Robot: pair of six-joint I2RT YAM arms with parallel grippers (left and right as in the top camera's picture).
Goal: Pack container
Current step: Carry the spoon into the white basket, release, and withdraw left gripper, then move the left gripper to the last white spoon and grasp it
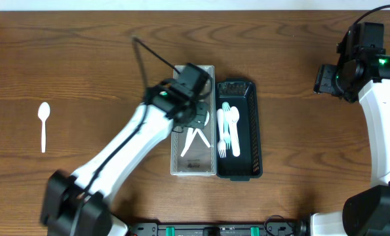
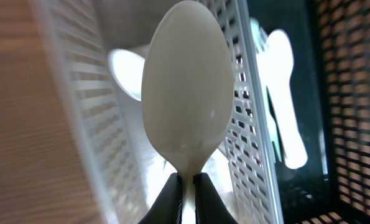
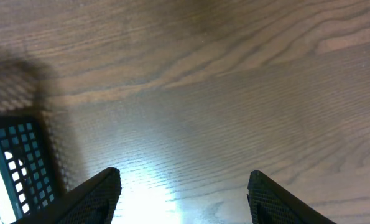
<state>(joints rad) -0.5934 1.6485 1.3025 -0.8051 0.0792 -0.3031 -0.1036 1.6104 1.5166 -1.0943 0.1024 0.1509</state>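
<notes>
i read this as the placing step of the packing. my left gripper (image 2: pixel 186 186) is pinched shut on the neck of a white spoon (image 2: pixel 186 81), bowl pointing away from the wrist, and it hangs over the white basket (image 2: pixel 73 130), between its long walls as far as the left wrist view shows. the next move, as i judge it, calls for lowering a little so the spoon lies along the basket's length. then the jaws should open and lift straight out, without catching the perforated wall or dragging the pieces underneath. i cannot tell from these views how far above the basket floor the spoon is, so i would go down slowly. in the overhead view the white basket holds a couple of thin white utensils (image 1: pixel 196 139) crossed over each other and partly hidden by the arm; what kind they are i cannot make out. the black basket (image 1: pixel 239 172) stands just beside it, edge to edge as far as i can see, and holds white cutlery (image 1: pixel 229 130) lying lengthwise, a fork among it. one loose spoon (image 1: pixel 44 123) lies well apart on the table (image 1: pixel 312 164), out on the left, so i judge the packing unfinished, with that one to fetch after this. my right gripper (image 3: pixel 183 190) is spread wide and holds nothing, over bare wood beyond the black basket and well away from the work.
</notes>
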